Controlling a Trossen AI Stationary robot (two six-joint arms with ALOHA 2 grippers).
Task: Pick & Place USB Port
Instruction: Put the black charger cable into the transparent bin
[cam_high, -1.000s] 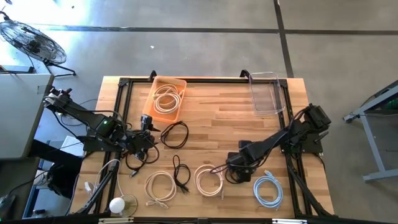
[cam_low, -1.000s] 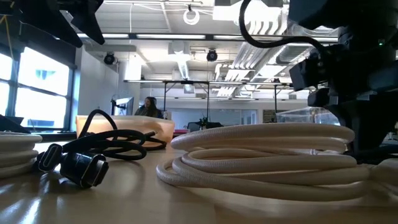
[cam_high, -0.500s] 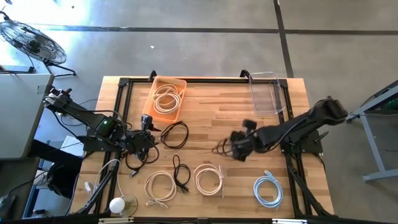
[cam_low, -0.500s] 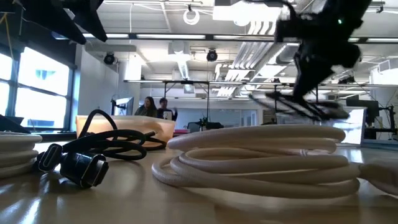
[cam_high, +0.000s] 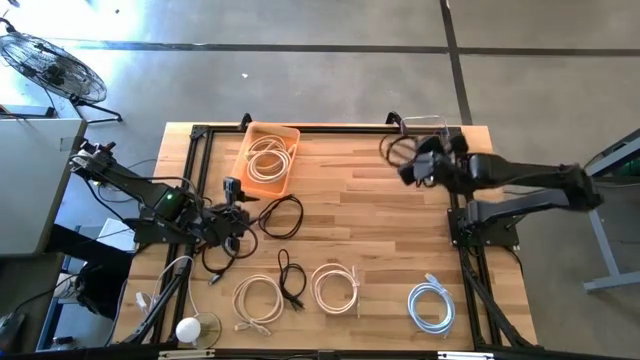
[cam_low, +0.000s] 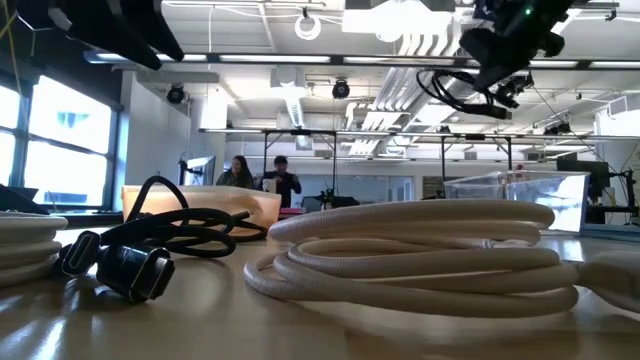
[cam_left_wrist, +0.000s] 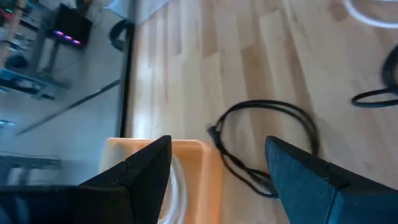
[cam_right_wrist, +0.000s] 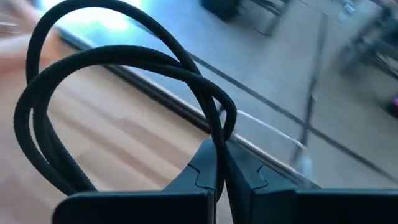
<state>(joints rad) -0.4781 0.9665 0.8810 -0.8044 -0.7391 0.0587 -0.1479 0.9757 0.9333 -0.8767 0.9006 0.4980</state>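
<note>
Your right arm has swung from the table's front to its back edge, carrying the coiled black USB cable (cam_high: 398, 152) aloft.

Your right gripper (cam_high: 412, 170) is clamped on that coil beside the clear plastic bin (cam_high: 452, 135); your left gripper (cam_high: 232, 215) waits spread near the orange tray (cam_high: 243, 150).

The pale planked wooden tabletop (cam_high: 350, 220) is showing a smooth, lightly sheened grain. The black looped cable (cam_right_wrist: 112, 106) is looking matt with a finely braided sheath. The clear plastic bin (cam_high: 432, 160) is gleaming glossily, the orange plastic tray (cam_high: 288, 165) is looking smooth, and the cream coiled cable (cam_low: 420, 250) is appearing matt and finely woven.
</note>
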